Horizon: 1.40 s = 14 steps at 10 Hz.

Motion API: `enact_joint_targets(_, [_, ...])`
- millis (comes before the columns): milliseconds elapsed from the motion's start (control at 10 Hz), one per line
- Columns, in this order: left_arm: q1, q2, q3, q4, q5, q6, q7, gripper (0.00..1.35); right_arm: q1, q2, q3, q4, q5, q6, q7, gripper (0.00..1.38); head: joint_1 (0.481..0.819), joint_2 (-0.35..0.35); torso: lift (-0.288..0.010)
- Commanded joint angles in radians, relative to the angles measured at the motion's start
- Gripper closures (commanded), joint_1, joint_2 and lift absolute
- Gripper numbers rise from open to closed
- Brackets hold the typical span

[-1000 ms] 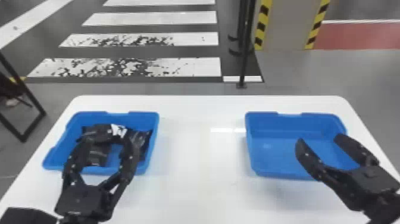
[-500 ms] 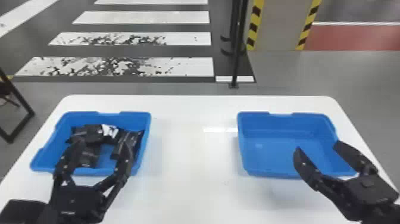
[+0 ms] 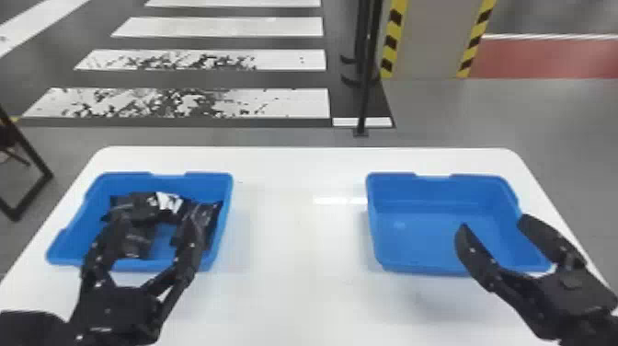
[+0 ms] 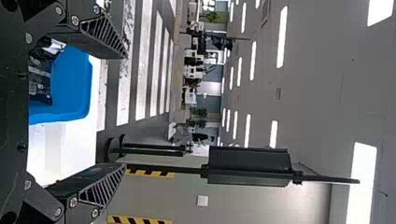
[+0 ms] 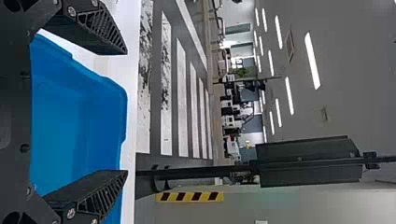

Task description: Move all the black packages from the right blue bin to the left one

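Several black packages [image 3: 135, 207] lie in the left blue bin [image 3: 105, 181], one with a white patch. The right blue bin [image 3: 427, 239] holds nothing inside its walls. My left gripper [image 3: 149, 225] is open above the left bin's near part, partly covering the packages. Over the right part of the right bin, my right gripper [image 3: 492, 223] stands open with nothing between its fingers. In the left wrist view, the left gripper [image 4: 125, 111] is spread wide, beside a black package [image 4: 39, 81]. The right gripper [image 5: 127, 112] in the right wrist view is also wide apart, near the blue bin [image 5: 74, 121].
Both bins stand on a white table [image 3: 294, 285] with a bare stretch between them. Beyond its far edge are a black pole stand [image 3: 365, 92] and a pillar [image 3: 427, 41] with striped edges. A dark metal frame [image 3: 27, 161] stands off to the left.
The head view has shifted slightly, moving the table and bins leftward. Both grippers remain open over their bins, with only slight changes in position.
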Motion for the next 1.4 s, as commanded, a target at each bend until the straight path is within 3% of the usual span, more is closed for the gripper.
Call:
enact_joint_targets(0, [0.000, 0.001, -0.001, 0.000, 0.000, -0.002, 0.000, 0.23, 0.000, 0.000, 0.000, -0.001, 0.001, -0.002, 0.000, 0.13, 0.695, 0.015, -0.140])
enact_joint_targets(1300, [0.000, -0.001, -0.001, 0.000, 0.010, -0.002, 0.001, 0.22, 0.015, 0.003, 0.002, -0.006, 0.007, -0.066, -0.012, 0.13, 0.695, 0.011, -0.140])
